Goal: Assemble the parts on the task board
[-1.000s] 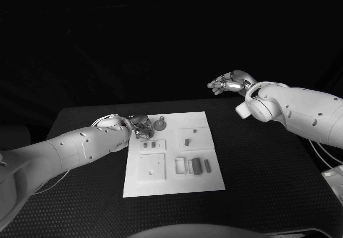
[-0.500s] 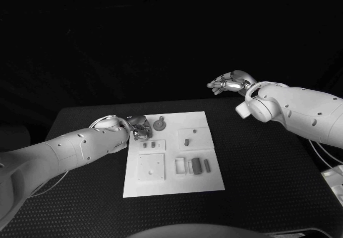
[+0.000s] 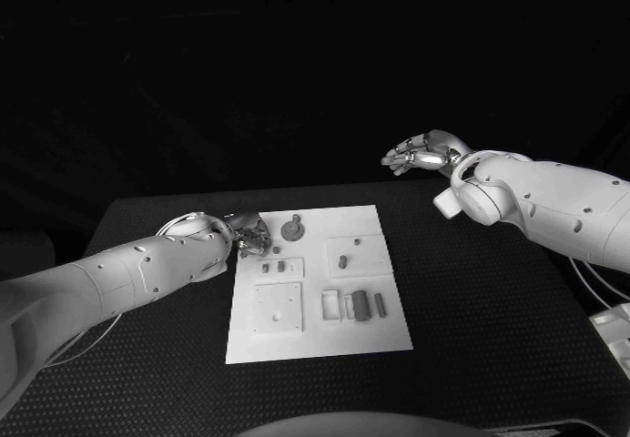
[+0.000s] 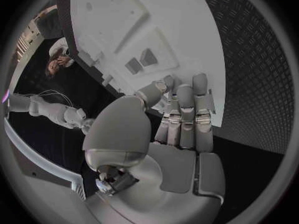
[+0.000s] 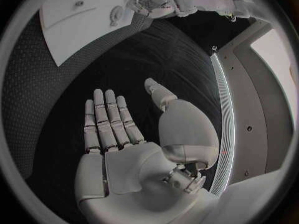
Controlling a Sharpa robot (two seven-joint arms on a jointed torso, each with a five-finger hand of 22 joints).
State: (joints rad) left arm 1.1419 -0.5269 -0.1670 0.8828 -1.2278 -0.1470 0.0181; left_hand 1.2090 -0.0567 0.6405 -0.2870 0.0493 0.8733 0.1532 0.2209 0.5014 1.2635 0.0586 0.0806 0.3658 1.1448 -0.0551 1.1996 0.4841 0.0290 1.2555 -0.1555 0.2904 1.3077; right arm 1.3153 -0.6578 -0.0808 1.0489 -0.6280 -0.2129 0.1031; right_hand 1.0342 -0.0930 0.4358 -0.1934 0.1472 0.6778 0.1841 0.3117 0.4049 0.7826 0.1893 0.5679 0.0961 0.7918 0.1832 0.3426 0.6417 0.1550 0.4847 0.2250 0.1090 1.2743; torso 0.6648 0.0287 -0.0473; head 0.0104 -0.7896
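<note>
Two robot hands empty: left robot hand (image 3: pixel 249 233) fingers apart over task board (image 3: pixel 320 314) upper-left corner, frame centre; right robot hand (image 3: pixel 422 153) spread, raised upper right. Parts (image 3: pixel 354 304) on board.

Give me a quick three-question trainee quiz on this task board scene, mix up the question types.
1. True or false: the right hand is raised away from the task board with nothing in it.
2. Multiple choice: the left hand is at the board's A) far left corner, B) near right corner, C) middle.
3. Fill in: the round grey part with a tab lies just beside the ____ hand.

Key: 1 true; 2 A; 3 left.
</note>
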